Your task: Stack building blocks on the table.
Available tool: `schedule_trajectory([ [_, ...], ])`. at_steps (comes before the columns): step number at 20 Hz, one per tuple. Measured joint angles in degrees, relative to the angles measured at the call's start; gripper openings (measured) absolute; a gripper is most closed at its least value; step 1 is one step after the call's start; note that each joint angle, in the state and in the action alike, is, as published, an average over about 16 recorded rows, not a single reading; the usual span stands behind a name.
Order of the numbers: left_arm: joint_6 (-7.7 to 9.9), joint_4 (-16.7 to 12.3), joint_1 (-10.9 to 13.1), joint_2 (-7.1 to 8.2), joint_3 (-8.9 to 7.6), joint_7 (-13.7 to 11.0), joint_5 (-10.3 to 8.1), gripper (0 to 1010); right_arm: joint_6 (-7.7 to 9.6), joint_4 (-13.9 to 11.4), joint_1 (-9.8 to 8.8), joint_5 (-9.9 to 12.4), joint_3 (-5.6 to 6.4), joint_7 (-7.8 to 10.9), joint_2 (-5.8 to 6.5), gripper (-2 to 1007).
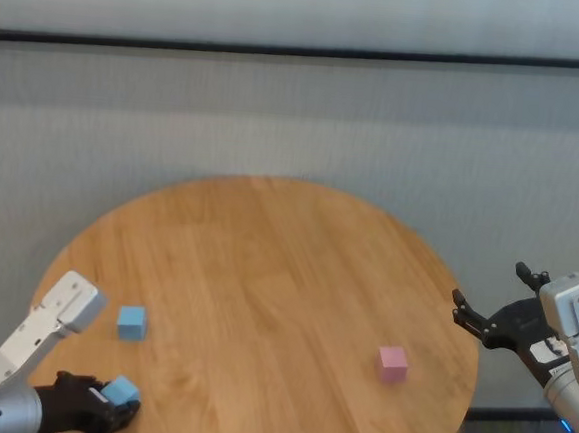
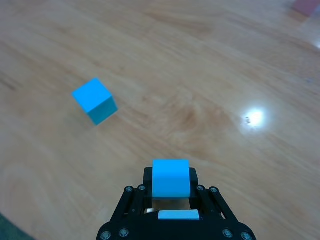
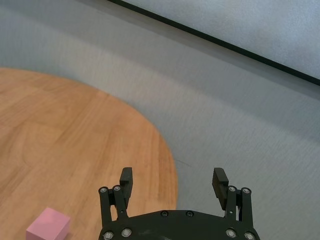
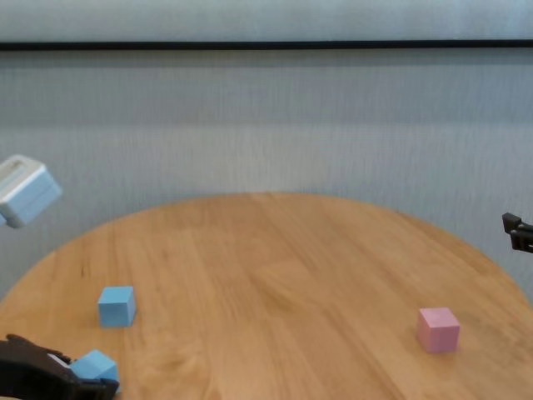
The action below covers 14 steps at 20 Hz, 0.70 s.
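three small matte cubes were in view on the large round table with the light-brown wood-grain top point(image 1: 265, 275): two light blue and one pale pink. counting from the head view with the table as a clock face and six o'clock nearest the robot, the free light blue cube point(image 1: 132, 322) sat flat on the wood at about eight o'clock, near the rim. the second light blue cube point(image 1: 121, 392) was at about seven o'clock, just nearer the robot than the first, pinched between the black fingers of the left gripper point(image 1: 104, 405); the left wrist view showed it clamped at the fingertips point(image 2: 170, 178), apart from the free cube point(image 2: 95, 101), though whether it touched the wood could not be told. the pale pink cube point(image 1: 392, 363) stood alone at about four o'clock, well apart from both blue ones. the right gripper point(image 1: 500, 306) hung off the table's edge at about three o'clock, over the grey floor point(image 3: 240, 115), its two fingers spread wide with nothing between them. a dark strip point(image 1: 302, 52) ran along the wall behind the table. the table's bare middle lay between the blue cubes and the pink one.
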Motion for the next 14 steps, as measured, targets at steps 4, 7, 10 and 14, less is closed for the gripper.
schedule_trajectory([
  [4, -0.42, 0.0, -1.4, -0.28, 1.07, -1.1, 1.75, 396, 0.00, 0.0, 0.00, 0.0, 0.00, 0.00, 0.00, 1005],
  [7, -0.90, 0.3, -2.9, -0.77, 2.26, -2.3, 3.31, 396, 0.00, 0.0, 0.00, 0.0, 0.00, 0.00, 0.00, 1005],
  [10, -1.64, 1.0, -4.8, -1.63, 3.67, -3.5, 5.01, 396, 0.00, 0.0, 0.00, 0.0, 0.00, 0.00, 0.00, 1005],
  [14, -3.07, 2.8, -7.6, -3.46, 5.56, -4.8, 7.30, 396, 0.00, 0.0, 0.00, 0.0, 0.00, 0.00, 0.00, 1004],
])
